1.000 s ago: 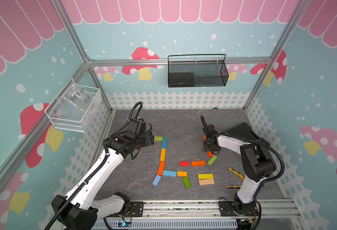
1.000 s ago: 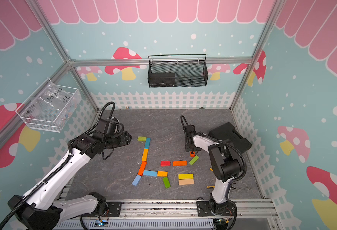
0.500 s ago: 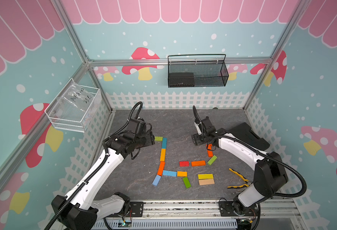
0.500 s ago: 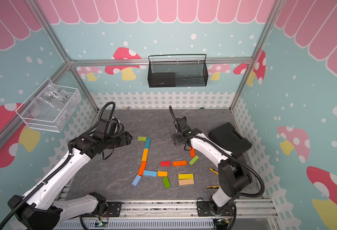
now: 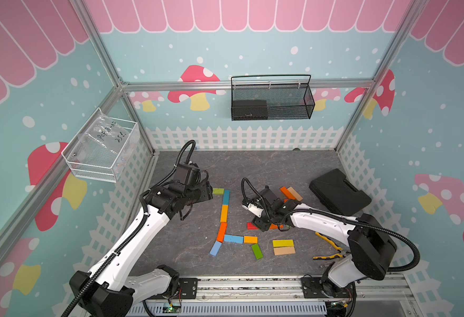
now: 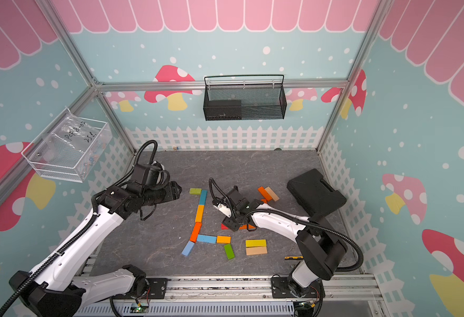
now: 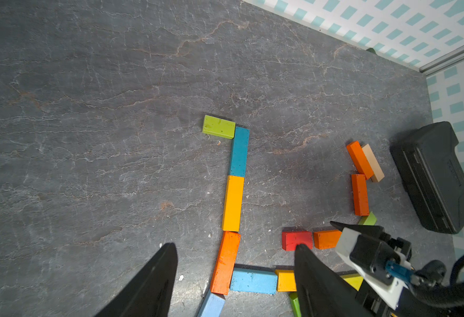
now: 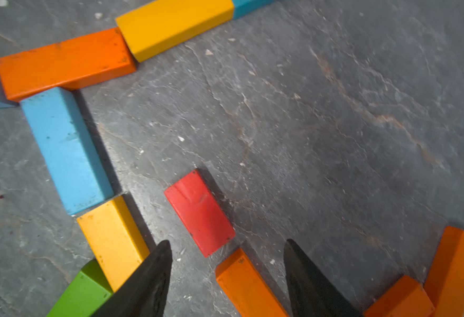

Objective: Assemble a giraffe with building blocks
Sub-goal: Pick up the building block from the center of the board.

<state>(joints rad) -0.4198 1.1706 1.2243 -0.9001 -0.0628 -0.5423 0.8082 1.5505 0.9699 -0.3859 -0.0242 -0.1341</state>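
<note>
At the front edge of the grey table [image 5: 187,255], yellow-handled pliers [image 5: 328,248] are seen beside the right arm's base. Just beyond them, a tan block [image 5: 284,250] and a yellow block [image 5: 282,243] are laid long side to long side. A dark green block [image 5: 256,251] and a pale blue block [image 5: 215,248] are set slantwise under a short row made of a blue block [image 5: 233,238] and an amber block [image 5: 250,239]. From the left end of that row a line is carried away from the rail: an orange block [image 5: 221,232], a golden block [image 5: 224,213] and a teal block [image 5: 226,196], end to end, with a lime block [image 5: 218,191] placed crosswise at the far tip. Beside this line the right gripper [image 8: 227,243] is held low with its jaws apart and nothing clasped. A second orange block [image 8: 248,285] lies flat between its fingers with a gap at each side, and a red block [image 8: 199,212] is found just ahead of the tips. Farther back, the left gripper [image 7: 235,245] is held above the table next to the lime block, jaws spread and empty. A third orange block [image 5: 287,192] and a pale wooden block [image 5: 295,193] lie together near a black case [image 5: 339,195]. A black mesh basket [image 5: 272,101] is hung on the back wall.
</note>
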